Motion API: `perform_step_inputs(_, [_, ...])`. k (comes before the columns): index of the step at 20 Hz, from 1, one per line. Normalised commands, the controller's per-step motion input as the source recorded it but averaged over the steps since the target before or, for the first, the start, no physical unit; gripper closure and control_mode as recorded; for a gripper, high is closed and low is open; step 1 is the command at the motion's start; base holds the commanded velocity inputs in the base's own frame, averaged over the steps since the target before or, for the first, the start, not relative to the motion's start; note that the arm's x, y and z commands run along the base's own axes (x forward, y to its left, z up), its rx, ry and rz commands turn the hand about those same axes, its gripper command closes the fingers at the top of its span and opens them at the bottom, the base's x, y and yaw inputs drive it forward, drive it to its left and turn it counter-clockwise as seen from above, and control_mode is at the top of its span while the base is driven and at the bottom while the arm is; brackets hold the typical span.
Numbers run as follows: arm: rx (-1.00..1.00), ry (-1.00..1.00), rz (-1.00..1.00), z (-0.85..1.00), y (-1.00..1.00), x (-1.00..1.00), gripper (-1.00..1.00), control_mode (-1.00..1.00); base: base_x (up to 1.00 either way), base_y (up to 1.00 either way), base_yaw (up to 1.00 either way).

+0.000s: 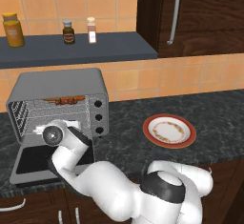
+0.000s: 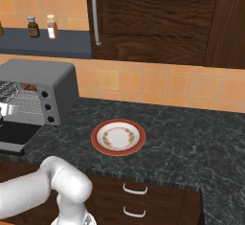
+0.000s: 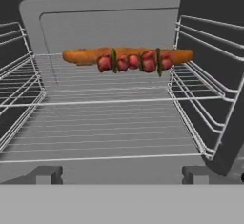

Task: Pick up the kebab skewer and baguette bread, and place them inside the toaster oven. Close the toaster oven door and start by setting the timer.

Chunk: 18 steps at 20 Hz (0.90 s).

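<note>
Dark wood cabinet (image 1: 200, 18) at 1 o'clock in the left base view, above the black stone counter (image 1: 190, 108). Toaster oven (image 1: 57, 104) at 9 o'clock on that counter, its door (image 1: 28, 158) dropped flat and open toward the base. The arm's white wrist sits right in the oven mouth and blocks only the lower part of the cavity from the left base camera. Grey shelf (image 1: 71, 49) at 11 o'clock carries an orange jar (image 1: 13, 30), a dark bottle (image 1: 69, 32) and a small shaker (image 1: 92, 30), well apart from each other. Red-rimmed plate (image 1: 169, 131) at 3 o'clock, just beside the oven, with no food on it.

Hand view: wire rack (image 3: 109, 118) holds both items at the back, 12 o'clock. Baguette bread (image 3: 83, 55) lies crosswise; kebab skewer (image 3: 133, 62) lies in front of it, touching. Finger tips sit at the bottom corners, jaws wide apart, gripping nothing.
</note>
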Motion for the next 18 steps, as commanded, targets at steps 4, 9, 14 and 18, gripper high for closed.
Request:
perform_step_inputs(4, [0.0, 0.14, 0.0, 0.06, 0.07, -0.78, -1.0, -1.0, 0.0, 0.0, 0.0])
perform_step_inputs(9, [0.0, 0.21, 0.0, 0.0, 0.1, -0.74, -1.0, -1.0, 0.0, 0.0, 0.0])
perform_step_inputs(14, [0.0, 0.21, 0.0, -0.01, 0.12, -0.85, -1.0, -1.0, 0.0, 0.0, 0.0])
perform_step_inputs(18, [0.0, 0.13, 0.0, -0.17, 0.03, -0.94, -1.0, -1.0, 0.0, 0.0, 0.0])
